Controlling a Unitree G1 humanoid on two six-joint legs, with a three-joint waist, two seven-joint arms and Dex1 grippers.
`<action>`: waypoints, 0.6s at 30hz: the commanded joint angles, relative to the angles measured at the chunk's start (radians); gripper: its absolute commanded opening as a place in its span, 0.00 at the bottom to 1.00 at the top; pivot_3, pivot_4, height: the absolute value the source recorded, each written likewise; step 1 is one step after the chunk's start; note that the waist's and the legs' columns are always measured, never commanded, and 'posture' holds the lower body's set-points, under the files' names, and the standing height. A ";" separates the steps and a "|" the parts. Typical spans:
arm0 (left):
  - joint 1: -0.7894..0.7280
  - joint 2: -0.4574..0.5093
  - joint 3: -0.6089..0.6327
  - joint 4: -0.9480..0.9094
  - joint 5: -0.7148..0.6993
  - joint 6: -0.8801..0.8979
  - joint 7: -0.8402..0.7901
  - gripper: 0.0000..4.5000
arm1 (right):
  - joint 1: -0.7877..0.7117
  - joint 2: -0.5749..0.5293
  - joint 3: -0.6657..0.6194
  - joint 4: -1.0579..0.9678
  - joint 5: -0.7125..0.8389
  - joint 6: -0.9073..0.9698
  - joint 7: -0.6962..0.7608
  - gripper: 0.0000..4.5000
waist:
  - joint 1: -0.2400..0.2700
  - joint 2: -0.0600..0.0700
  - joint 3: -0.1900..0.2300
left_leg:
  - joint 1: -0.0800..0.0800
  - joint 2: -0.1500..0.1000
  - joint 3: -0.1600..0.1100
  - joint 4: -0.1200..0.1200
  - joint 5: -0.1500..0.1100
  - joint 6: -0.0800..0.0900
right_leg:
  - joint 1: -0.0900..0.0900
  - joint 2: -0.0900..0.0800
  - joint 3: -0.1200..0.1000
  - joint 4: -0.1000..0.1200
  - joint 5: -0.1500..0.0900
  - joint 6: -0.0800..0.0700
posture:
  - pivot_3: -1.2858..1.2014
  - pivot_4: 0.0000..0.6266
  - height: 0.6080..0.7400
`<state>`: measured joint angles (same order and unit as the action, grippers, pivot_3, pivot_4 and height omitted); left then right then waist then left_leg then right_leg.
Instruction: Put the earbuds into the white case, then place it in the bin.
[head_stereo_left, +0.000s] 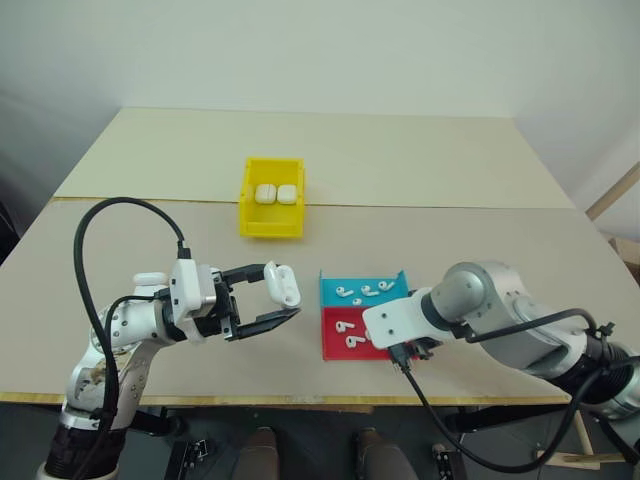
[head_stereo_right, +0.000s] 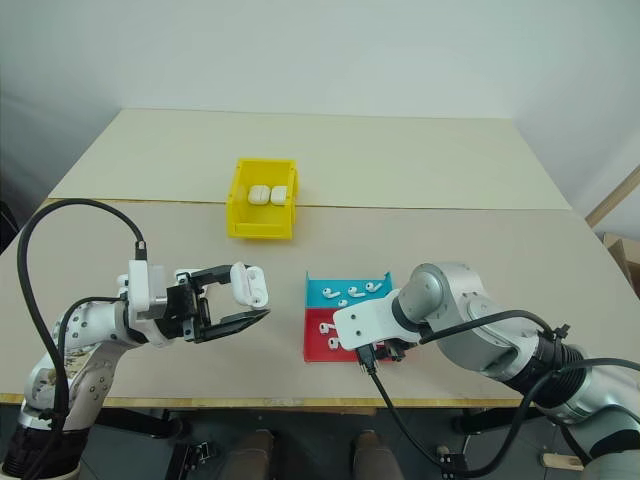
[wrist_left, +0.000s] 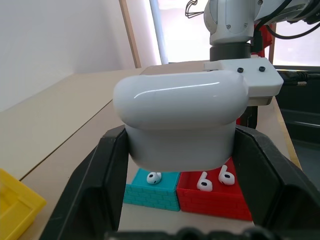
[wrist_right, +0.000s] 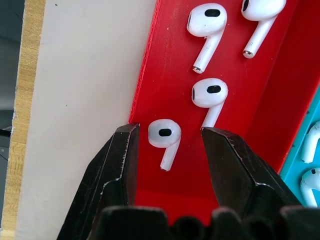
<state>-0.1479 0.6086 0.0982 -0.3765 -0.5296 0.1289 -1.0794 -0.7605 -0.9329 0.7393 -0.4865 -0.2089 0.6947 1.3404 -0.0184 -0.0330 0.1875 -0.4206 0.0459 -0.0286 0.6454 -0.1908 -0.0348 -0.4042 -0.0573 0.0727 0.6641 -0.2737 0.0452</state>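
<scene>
Earbuds: four in red half; two cases in bin.

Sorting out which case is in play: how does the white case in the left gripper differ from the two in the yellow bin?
The held white case is clamped off the table in the left gripper; the two cases in the bin rest on the floor of the yellow bin. The held one is alone; the binned ones sit side by side. All are glossy, white and rounded.
</scene>
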 joint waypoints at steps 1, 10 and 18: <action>-0.007 0.011 -0.001 -0.031 0.002 -0.018 0.005 0.62 | 0.007 -0.004 -0.034 -0.006 -0.013 -0.026 0.012 0.53 | 0.000 0.000 0.000 | 0.000 0.000 0.000 0.000 0.000 0.000 | 0.000 0.000 0.000 0.000 0.000 0.000 | 0.52 0.24 1.00; -0.003 0.027 0.000 -0.039 -0.008 -0.003 0.003 0.62 | 0.016 0.001 -0.048 -0.006 -0.015 -0.038 0.028 0.40 | 0.000 0.000 0.000 | 0.000 0.000 0.000 0.000 0.000 0.000 | 0.000 0.000 0.000 0.000 0.000 0.000 | 0.52 0.24 1.00; 0.005 0.025 0.000 -0.040 0.003 -0.012 0.015 0.62 | 0.017 0.010 -0.047 0.005 -0.026 -0.056 0.030 0.40 | 0.000 0.000 0.000 | 0.000 0.000 0.000 0.000 0.000 0.000 | 0.000 0.000 0.000 0.000 0.000 0.000 | 0.52 0.24 1.00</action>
<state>-0.1449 0.6249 0.0939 -0.3785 -0.5193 0.1320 -1.0712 -0.7405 -0.9219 0.7262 -0.4767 -0.2217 0.6557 1.3654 -0.0185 -0.0330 0.1875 -0.4206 0.0459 -0.0286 0.6454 -0.1908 -0.0348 -0.4042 -0.0573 0.0727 0.6641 -0.2737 0.0452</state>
